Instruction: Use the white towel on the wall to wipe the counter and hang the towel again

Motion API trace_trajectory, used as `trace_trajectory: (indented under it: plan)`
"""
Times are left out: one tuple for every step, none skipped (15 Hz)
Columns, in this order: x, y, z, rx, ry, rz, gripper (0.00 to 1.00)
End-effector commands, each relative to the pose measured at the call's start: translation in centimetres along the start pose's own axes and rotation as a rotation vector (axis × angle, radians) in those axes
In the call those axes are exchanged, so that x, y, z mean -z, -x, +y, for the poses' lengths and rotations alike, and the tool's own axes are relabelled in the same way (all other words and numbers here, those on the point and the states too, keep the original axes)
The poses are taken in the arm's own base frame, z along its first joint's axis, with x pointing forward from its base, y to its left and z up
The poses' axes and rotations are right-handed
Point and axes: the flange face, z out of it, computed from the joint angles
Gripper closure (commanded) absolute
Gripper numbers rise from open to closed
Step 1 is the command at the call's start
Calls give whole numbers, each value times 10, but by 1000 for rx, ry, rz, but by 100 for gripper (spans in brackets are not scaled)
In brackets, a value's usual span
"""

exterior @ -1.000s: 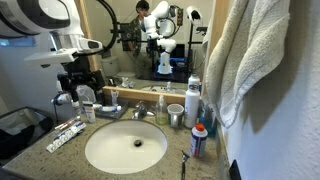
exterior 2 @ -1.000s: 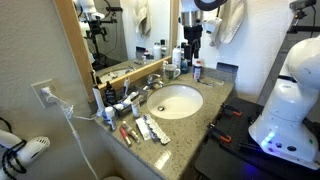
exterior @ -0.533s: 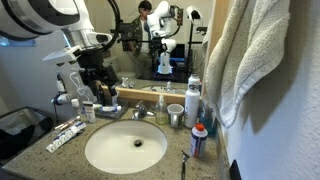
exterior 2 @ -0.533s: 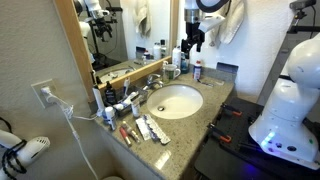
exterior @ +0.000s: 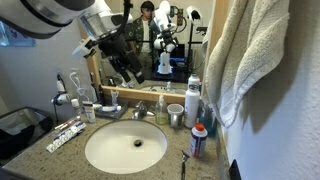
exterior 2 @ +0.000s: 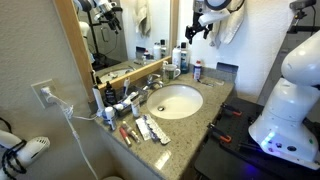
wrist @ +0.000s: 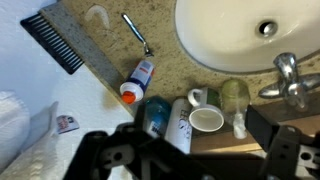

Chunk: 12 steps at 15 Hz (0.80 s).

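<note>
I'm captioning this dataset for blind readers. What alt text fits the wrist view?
Looking down from the robot's open hand, dark and blurred along the bottom edge, at a speckled counter crowded with toiletries: an orange-capped tube and a white cup. The white sink basin and chrome faucet sit at right; the white towel shows at lower left.
</note>
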Motion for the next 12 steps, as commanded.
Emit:
trace_trajectory:
  plan:
    - [11, -17, 33, -146, 60, 113, 0]
    - [13, -23, 44, -183, 80, 144, 0]
    - [15, -28, 54, -221, 99, 176, 0]
    - [15, -33, 65, -257, 118, 210, 0]
    - [17, -38, 76, -296, 139, 242, 0]
    - [18, -42, 86, -333, 161, 276, 0]
    - [19, -46, 96, -371, 185, 307, 0]
    - [19, -49, 106, -410, 210, 338, 0]
    - [20, -52, 116, -447, 236, 371, 0]
    - [20, -55, 124, -484, 263, 406, 0]
    - [21, -57, 132, -519, 292, 443, 0]
    - [22, -59, 138, -551, 320, 480, 0]
